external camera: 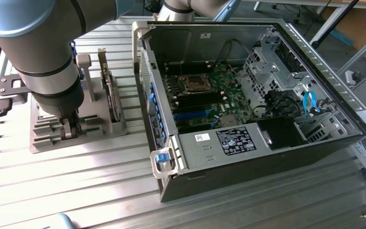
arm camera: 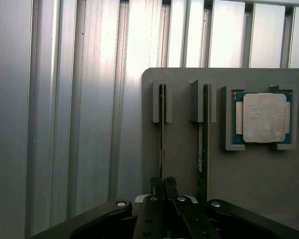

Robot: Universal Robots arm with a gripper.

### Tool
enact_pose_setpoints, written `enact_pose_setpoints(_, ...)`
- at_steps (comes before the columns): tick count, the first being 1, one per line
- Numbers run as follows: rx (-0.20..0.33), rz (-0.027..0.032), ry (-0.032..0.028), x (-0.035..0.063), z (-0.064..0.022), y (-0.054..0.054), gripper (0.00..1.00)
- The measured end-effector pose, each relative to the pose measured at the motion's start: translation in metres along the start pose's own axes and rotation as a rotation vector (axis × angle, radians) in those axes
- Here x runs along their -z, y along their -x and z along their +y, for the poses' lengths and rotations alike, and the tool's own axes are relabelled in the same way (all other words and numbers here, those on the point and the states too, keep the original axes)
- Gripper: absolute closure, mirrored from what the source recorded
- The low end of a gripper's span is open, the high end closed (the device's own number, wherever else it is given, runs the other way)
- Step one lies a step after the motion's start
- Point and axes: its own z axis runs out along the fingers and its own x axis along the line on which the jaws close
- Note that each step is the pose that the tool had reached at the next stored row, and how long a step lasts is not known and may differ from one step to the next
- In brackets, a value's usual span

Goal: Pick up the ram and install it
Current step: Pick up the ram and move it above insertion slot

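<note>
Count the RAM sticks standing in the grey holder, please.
2. The first RAM stick stands on edge at the end effector; the second RAM stick stands beside it, nearer the processor chip. None seems hidden.

two ram sticks (arm camera: 162,134), one processor chip (arm camera: 262,118), one holder (arm camera: 182,159), one open computer case (external camera: 189,38).

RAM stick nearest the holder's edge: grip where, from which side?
Probably grip the ram by its exposed long edge, mid-length, straight down from above, pinching across its flat faces. It stands on edge in a holder slot; the second stick alongside leaves a gap.
</note>
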Motion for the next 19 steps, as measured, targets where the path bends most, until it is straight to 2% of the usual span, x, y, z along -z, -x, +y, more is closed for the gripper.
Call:
enact_pose_setpoints(14,0.0,-0.0001,-0.0001,0.0,0.0,-0.0005,0.88)
enact_pose_setpoints(19,0.0,0.0,0.0,0.0029,0.0001,-0.0005,0.88)
